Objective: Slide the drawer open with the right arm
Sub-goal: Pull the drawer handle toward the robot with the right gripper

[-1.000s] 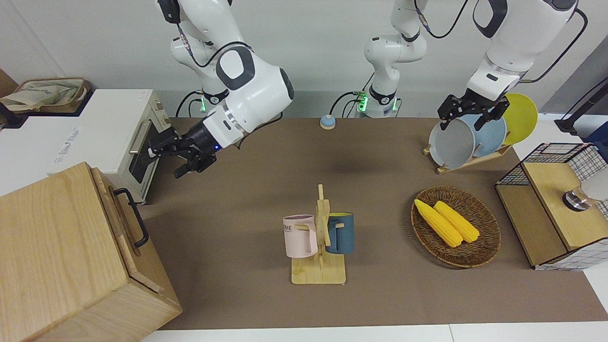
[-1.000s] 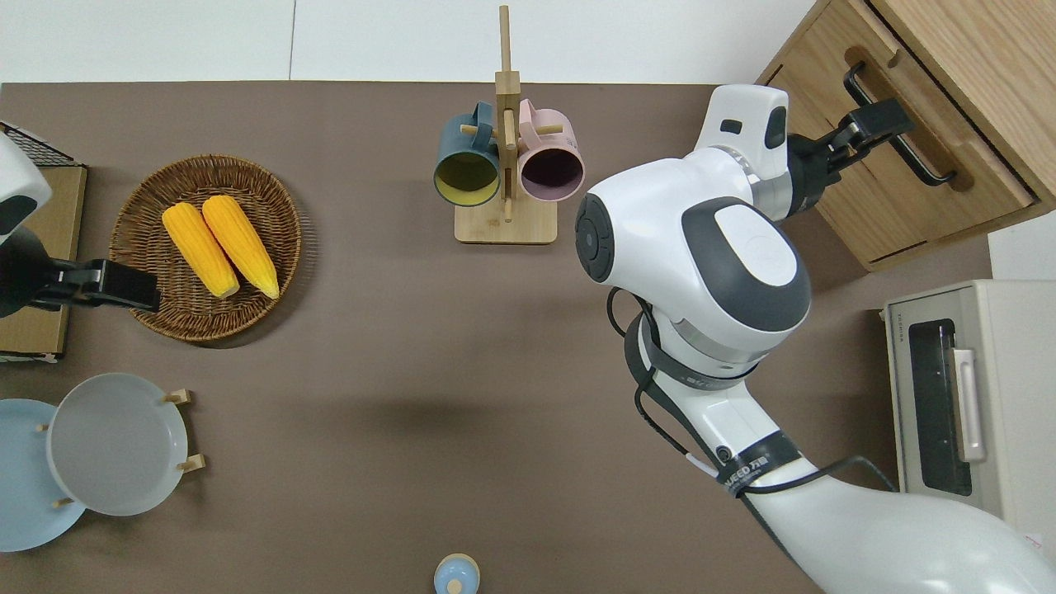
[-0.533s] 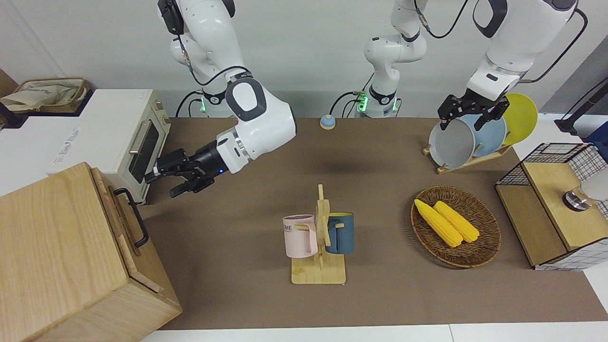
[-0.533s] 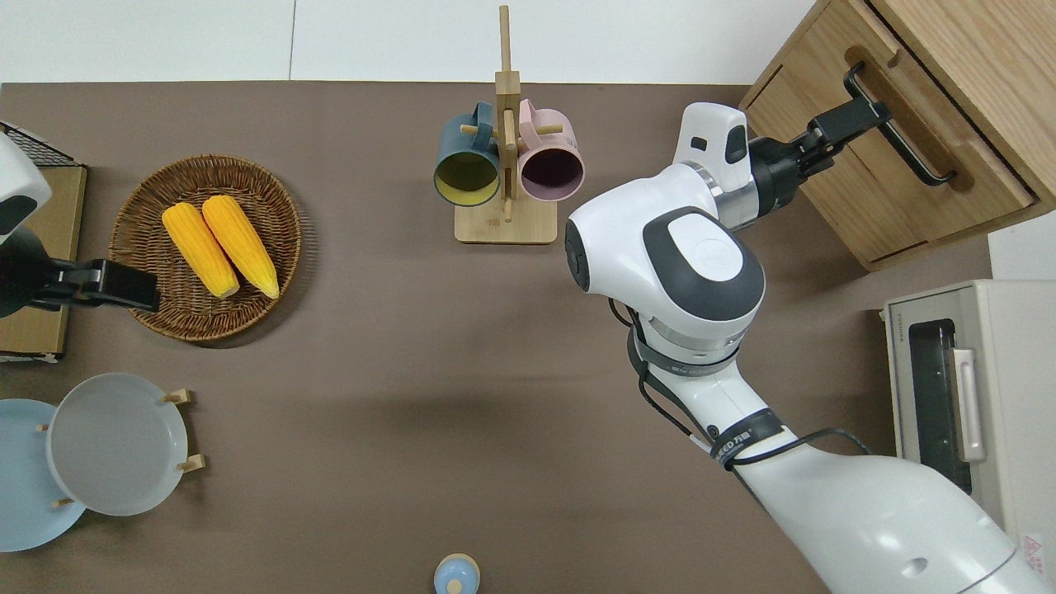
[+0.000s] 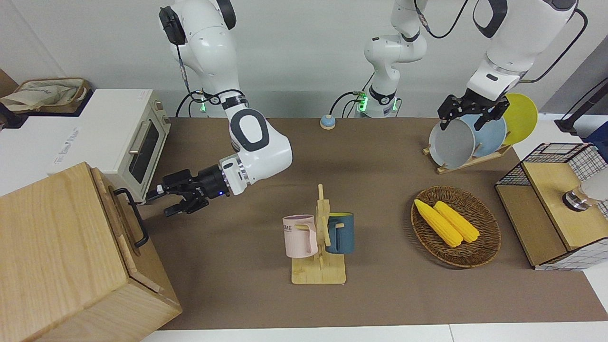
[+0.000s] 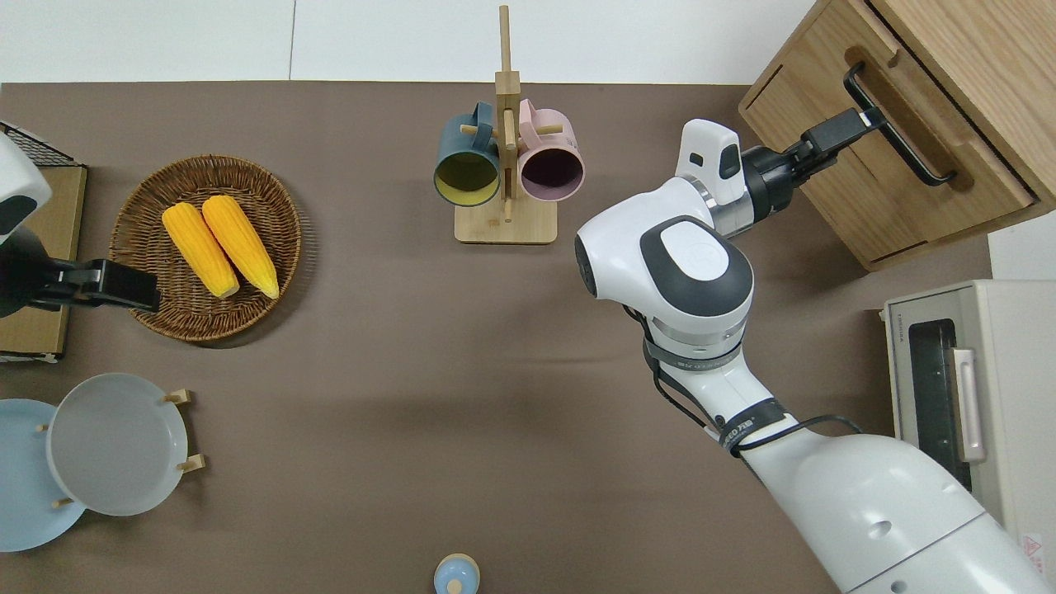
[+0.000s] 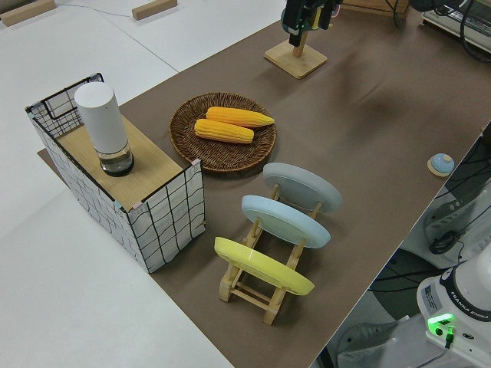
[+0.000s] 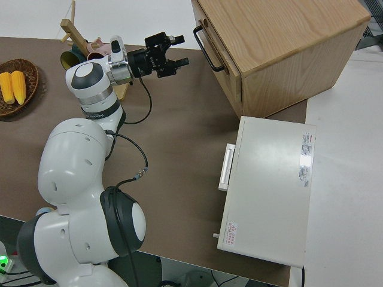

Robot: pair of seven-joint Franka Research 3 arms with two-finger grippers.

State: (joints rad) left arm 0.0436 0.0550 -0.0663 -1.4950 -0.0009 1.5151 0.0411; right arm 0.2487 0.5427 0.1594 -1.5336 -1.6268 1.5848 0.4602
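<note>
Pale-wood drawer [image 5: 124, 223] sitting closed in the box cabinet [image 5: 57, 256] at the right arm's end of the table, right gripper [image 5: 164, 202] hovering just beside its black loop handle [image 5: 134, 214], fingers spread wide and holding nothing, left arm parked.

Right end effector [image 5: 162, 202] open, outstretched

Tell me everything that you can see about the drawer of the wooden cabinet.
The drawer is a wide, shallow pale-wood front in the big box cabinet at the right arm's end of the table. It carries a black metal loop handle. It looks shut or nearly so. The right gripper, fingers open, is at the handle's end; whether it touches cannot be told.
</note>
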